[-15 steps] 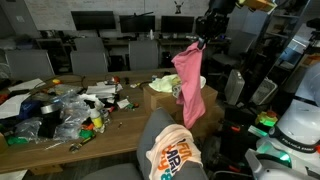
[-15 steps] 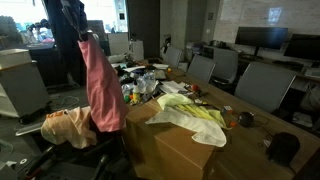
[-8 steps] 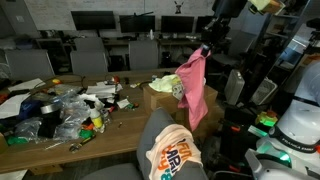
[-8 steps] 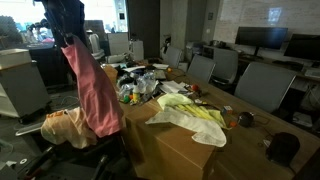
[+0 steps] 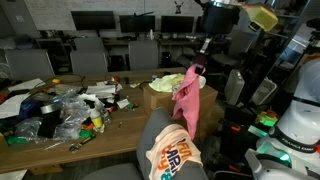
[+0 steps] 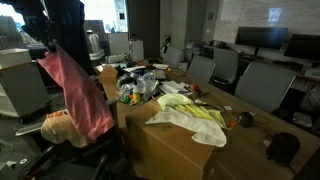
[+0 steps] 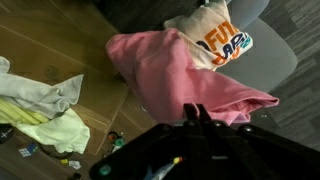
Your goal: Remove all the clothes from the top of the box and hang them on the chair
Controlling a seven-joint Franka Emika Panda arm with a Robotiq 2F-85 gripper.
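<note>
Pink cloth (image 5: pixel 187 95) hangs from my gripper (image 5: pixel 198 68). My jaws are pinched tight on its top edge, and the fabric falls below me in one long loose fold.

In one exterior view the cloth is in the air, off the cardboard box (image 5: pixel 160 99), which sits right behind it. At six o'clock stands the chair (image 5: pixel 150 128), with a printed shirt (image 5: pixel 176 153) already draped over its back. The cloth's lower end comes down close to the chair's top edge, though I cannot tell whether it touches.

In the other exterior view the pink cloth (image 6: pixel 82 95) hangs in front of the chair, its hem overlapping the shirt (image 6: pixel 62 128). The box (image 6: pixel 165 152) lies at four o'clock from it, and pale clothes (image 6: pixel 190 115), white and yellow-green, are heaped on its top.

Looking down past my gripper (image 7: pixel 195 112), the cloth (image 7: pixel 175 78) spreads from my fingertips toward eleven o'clock. The shirt (image 7: pixel 215 40) lies on the grey chair (image 7: pixel 268 65) at one o'clock, and the pale clothes (image 7: pixel 40 112) are at nine o'clock. A table (image 5: pixel 112 128) strewn with clutter runs beyond the box.
</note>
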